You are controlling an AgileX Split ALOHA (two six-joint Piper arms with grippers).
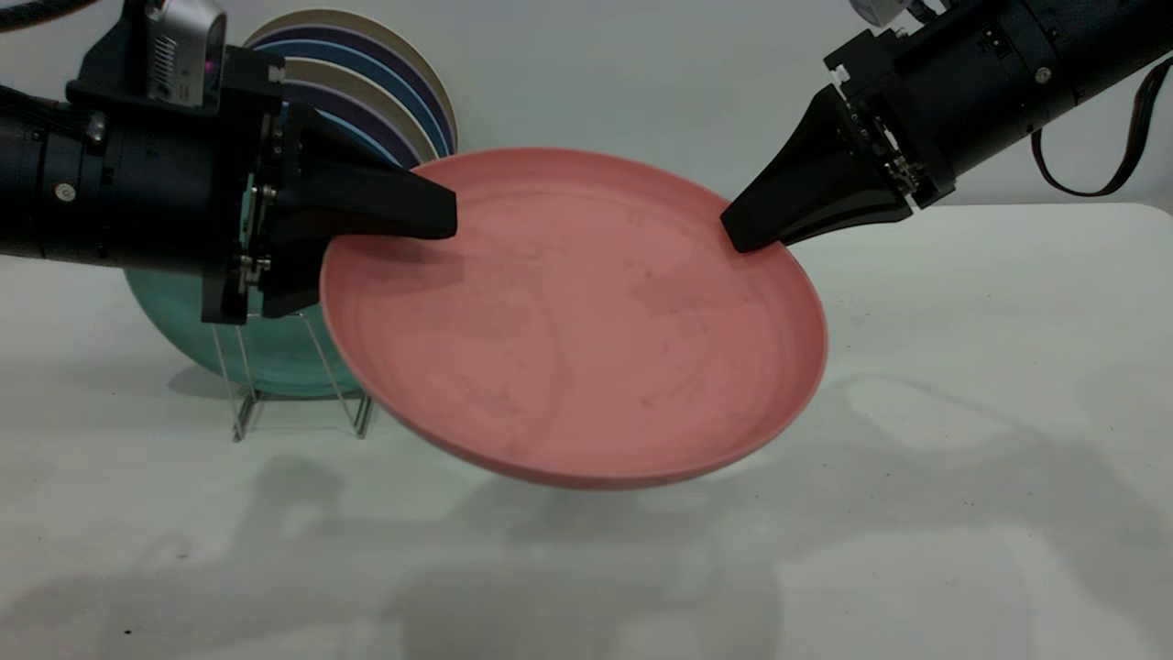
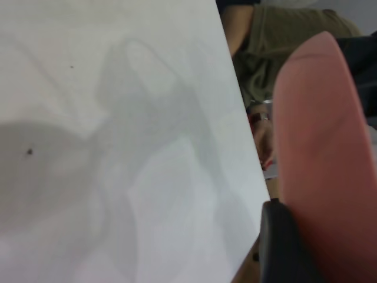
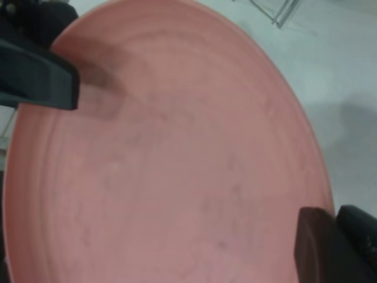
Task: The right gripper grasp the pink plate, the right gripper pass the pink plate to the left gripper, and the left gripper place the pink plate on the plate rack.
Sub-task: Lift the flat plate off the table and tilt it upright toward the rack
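The pink plate (image 1: pixel 586 330) hangs tilted in the air above the white table, with a gripper at each side. My right gripper (image 1: pixel 747 234) is shut on its right rim; the right wrist view (image 3: pixel 336 242) shows one finger on the plate's face (image 3: pixel 177 165) and the other outside the rim. My left gripper (image 1: pixel 367 247) straddles the left rim, upper finger (image 1: pixel 403 206) on the face, lower finger under the rim, closing on it. In the left wrist view one finger (image 2: pixel 283 247) lies against the plate (image 2: pixel 321 147). The plate rack (image 1: pixel 243 385) stands behind at the left.
A teal-green plate (image 1: pixel 275 353) stands in the rack behind my left gripper. Blue and beige plates (image 1: pixel 385 82) stand upright farther back. The left wrist view shows the table's edge (image 2: pixel 247 147) with a person beyond it.
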